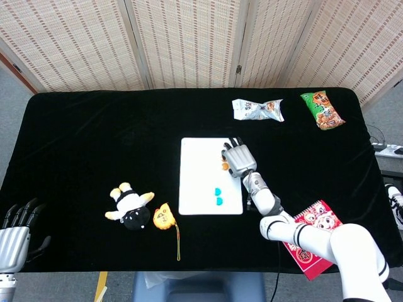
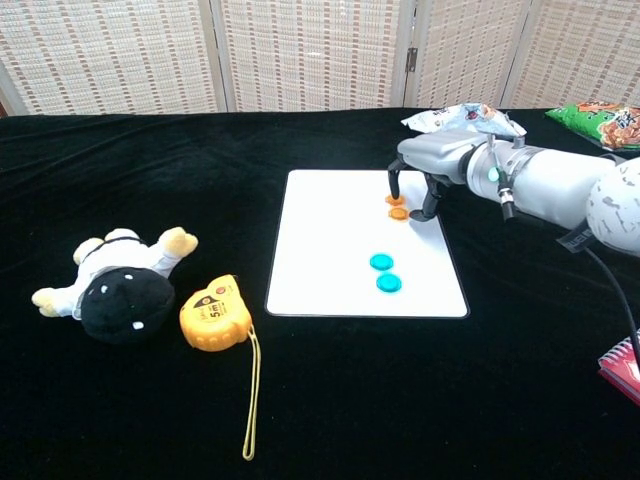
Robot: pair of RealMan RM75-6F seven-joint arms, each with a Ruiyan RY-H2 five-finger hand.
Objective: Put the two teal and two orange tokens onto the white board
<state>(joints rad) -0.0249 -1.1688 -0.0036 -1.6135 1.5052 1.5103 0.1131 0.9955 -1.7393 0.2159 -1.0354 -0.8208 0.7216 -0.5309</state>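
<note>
Over at the board's far right edge, the right robot hand is hovering fingers-down and spread, gripping nothing, over both orange tokens. Teal tokens are sitting mid-board. I'd be lifting straight up, so no nudging.

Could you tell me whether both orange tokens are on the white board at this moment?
Yes, on it. Both orange tokens lie on the white board near its far right edge, beneath the right robot hand.

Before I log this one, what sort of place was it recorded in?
Likely a staged lab tabletop: a black-draped table, woven folding screens behind it, and unrelated props such as a plush toy and snack packets.
</note>
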